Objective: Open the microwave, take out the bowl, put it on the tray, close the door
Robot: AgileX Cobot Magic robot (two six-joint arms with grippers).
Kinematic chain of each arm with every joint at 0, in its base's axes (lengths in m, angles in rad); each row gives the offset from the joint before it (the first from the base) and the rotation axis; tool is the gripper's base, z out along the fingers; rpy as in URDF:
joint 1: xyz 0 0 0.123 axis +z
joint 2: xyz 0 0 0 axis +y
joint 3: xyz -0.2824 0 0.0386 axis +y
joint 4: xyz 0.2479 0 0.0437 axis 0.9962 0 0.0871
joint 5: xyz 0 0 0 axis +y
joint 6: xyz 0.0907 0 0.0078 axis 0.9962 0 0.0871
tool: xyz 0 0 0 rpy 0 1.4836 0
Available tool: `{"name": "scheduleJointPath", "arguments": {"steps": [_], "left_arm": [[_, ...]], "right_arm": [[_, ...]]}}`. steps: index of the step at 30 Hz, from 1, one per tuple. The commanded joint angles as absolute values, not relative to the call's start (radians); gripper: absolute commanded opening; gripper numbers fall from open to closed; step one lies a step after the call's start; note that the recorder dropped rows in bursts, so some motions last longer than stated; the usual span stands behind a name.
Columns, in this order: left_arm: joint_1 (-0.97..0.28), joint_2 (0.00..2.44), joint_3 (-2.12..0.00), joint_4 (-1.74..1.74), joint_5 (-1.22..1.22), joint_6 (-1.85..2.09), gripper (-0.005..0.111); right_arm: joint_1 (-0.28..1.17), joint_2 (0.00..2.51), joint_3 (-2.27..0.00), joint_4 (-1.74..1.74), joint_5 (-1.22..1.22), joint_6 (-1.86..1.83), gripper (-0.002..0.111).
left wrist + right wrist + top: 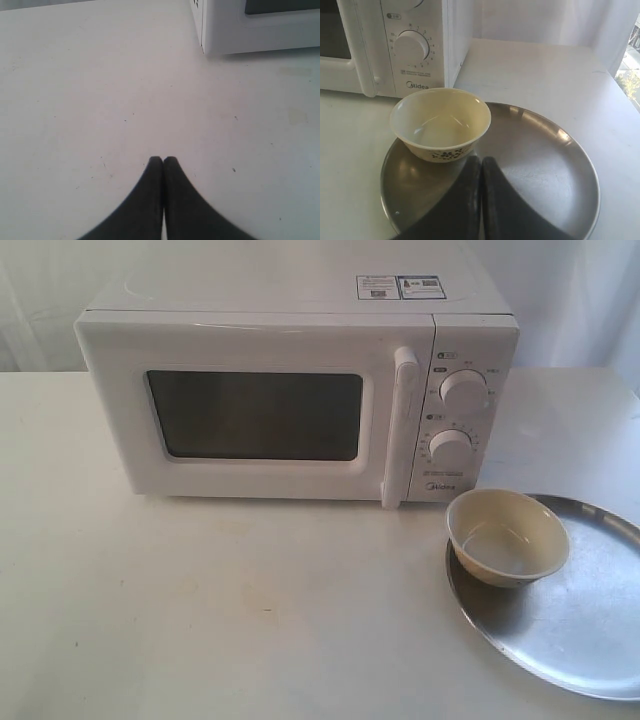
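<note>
Cream-beige and glossy, the bowl (440, 122) sits upright on the tray (540, 160), just ahead of your right gripper (481, 160), near the tray's rim on the side toward the microwave (415, 45). It has a paler inside and a dark floral band low on its outer wall, and it looks empty.

The door (255, 415) lies flush with the cabinet, its bar handle (403, 425) beside the dial panel. You can therefore judge every step done: bowl out, bowl on tray, door closed.

Your right gripper's fingers are pressed together and hold nothing. Neither gripper shows in the exterior view, so I judge this one clear of the bowl.

Your left gripper (163, 160) is likewise pressed together and empty over the table (75, 100), with a lower corner of the microwave well ahead of it.

You need no further grasp. Any move you make should only draw the arms away without nudging the bowl.
</note>
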State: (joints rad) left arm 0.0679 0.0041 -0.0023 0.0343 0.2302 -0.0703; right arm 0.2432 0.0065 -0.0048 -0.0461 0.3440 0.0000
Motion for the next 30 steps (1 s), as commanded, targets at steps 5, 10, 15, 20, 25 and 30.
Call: {"name": "scheduleJointPath", "arguments": {"steps": [5,10,15,20,25,30], "left_arm": [[0.068,0.000,0.000,0.034,0.231,-0.071,0.000],[0.068,0.000,0.000,0.034,0.231,-0.071,0.000],[0.068,0.000,0.000,0.034,0.231,-0.071,0.000],[0.068,0.000,0.000,0.034,0.231,-0.071,0.000],[0.068,0.000,0.000,0.034,0.231,-0.071,0.000],[0.068,0.000,0.000,0.034,0.231,-0.071,0.000]], "right_arm": [[0.238,0.000,0.000,-0.048,0.336,0.019,0.000],[0.238,0.000,0.000,-0.048,0.336,0.023,0.000],[0.238,0.000,0.000,-0.048,0.336,0.023,0.000],[0.238,0.000,0.000,-0.048,0.336,0.023,0.000],[0.238,0.000,0.000,-0.048,0.336,0.023,0.000],[0.238,0.000,0.000,-0.048,0.336,0.023,0.000]]}}
